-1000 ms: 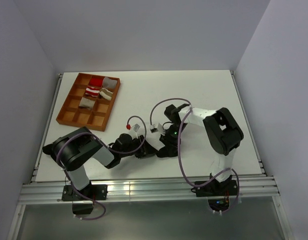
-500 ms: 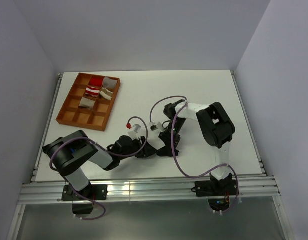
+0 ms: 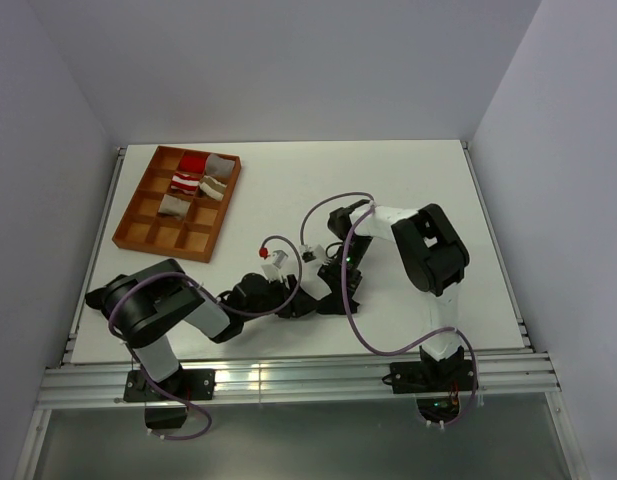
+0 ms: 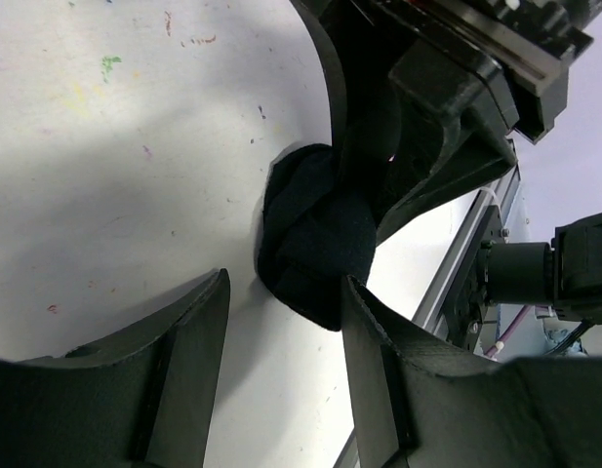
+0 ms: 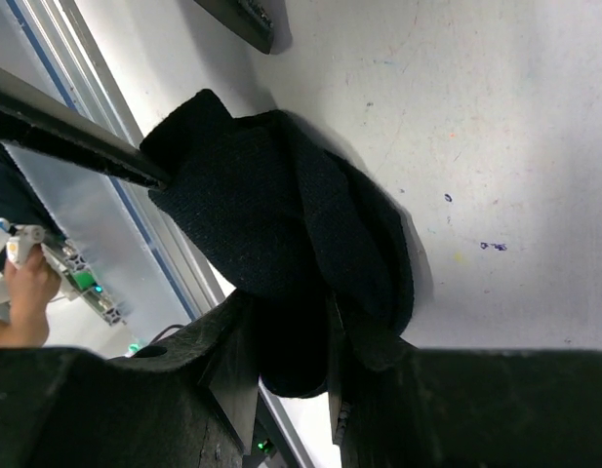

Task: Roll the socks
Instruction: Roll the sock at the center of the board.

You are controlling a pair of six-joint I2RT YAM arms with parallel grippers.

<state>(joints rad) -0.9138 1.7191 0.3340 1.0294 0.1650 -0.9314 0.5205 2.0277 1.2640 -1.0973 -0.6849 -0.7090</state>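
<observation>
Tools, two: both low over the white surface (image 3: 408,180), meeting near its front middle.

1. Tray (image 3: 136,196): brown, divided into compartments, far left of the surface, well apart from both arms. Rolled fabric bundles (image 3: 201,178) in red, grey, beige and red-and-white stripes fill several rear compartments.

2. Left tool (image 4: 281,331): reaches rightward from the left arm. Its fingers (image 4: 179,366) stand apart. The lower edge of the black sock sits just at the gap between their tips. The right-hand finger lies against the fabric; a sliver of surface shows beside the other finger.

3. Black sock (image 4: 315,244): one, plain, bunched into a folded lump resting on the surface between the two tools. It is largely hidden under them in the top view.

4. Right tool (image 5: 286,341): angled down from the right arm, clamped together on a fold of the black sock. The rest of the lump bulges out ahead of its fingertips, towards the left tool.
</observation>
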